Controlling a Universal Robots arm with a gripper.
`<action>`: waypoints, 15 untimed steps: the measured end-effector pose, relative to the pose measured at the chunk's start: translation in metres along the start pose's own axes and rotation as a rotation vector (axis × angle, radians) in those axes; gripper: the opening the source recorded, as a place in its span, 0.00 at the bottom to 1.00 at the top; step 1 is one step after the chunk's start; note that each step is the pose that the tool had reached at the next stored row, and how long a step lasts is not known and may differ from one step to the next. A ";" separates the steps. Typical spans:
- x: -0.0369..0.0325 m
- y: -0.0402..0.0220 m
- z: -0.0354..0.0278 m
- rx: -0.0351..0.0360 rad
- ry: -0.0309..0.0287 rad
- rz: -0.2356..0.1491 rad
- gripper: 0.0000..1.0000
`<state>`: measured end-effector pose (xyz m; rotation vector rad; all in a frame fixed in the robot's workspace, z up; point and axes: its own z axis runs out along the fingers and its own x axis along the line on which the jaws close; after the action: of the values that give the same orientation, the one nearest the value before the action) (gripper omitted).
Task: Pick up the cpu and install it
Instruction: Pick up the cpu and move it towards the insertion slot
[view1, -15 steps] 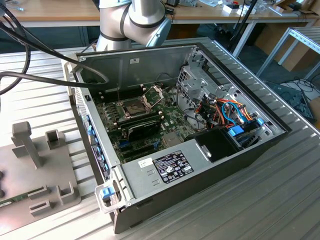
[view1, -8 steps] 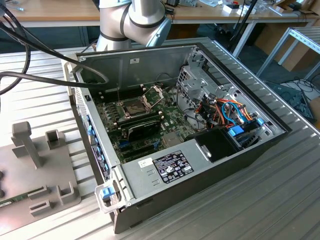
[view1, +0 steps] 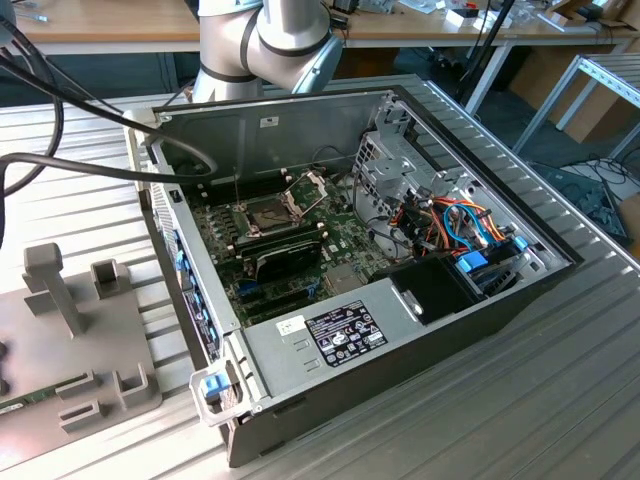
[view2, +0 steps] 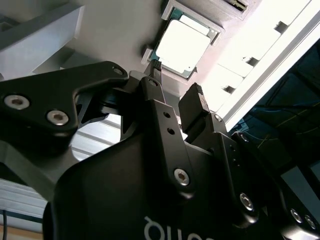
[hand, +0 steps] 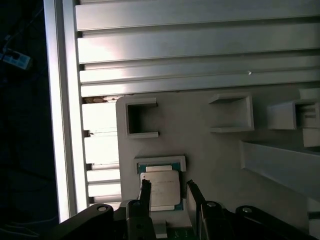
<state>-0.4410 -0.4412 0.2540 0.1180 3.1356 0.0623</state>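
The cpu (hand: 160, 187), a small square chip with a dull silver top, lies flat in a shallow seat on the grey fixture plate (hand: 210, 150). In the second wrist view the cpu (view2: 182, 45) sits just beyond the fingertips. My gripper (hand: 169, 191) is open and hangs close over the chip, one finger (hand: 145, 189) at one edge and the other a little outside the opposite edge. Whether the gripper (view2: 175, 80) touches the chip I cannot tell. In the exterior view the motherboard's socket (view1: 270, 212) lies bare inside the open computer case (view1: 470, 300), its metal frame (view1: 310, 185) swung up.
Raised grey blocks and slots (hand: 230, 112) stand on the fixture plate (view1: 80, 340) near the chip. The plate rests on a ribbed aluminium table (hand: 200, 40) whose edge (hand: 65, 125) runs close by. A black card (view1: 285, 258), cables and a power supply (view1: 330, 335) crowd the case.
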 end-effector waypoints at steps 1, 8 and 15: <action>0.0000 0.0000 0.0005 0.0000 0.0001 0.000 0.42; 0.0000 -0.0001 0.0024 0.0000 0.0000 0.000 0.42; 0.0000 -0.0001 0.0025 0.0000 0.0000 0.000 0.42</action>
<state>-0.4410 -0.4412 0.2515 0.1181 3.1355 0.0624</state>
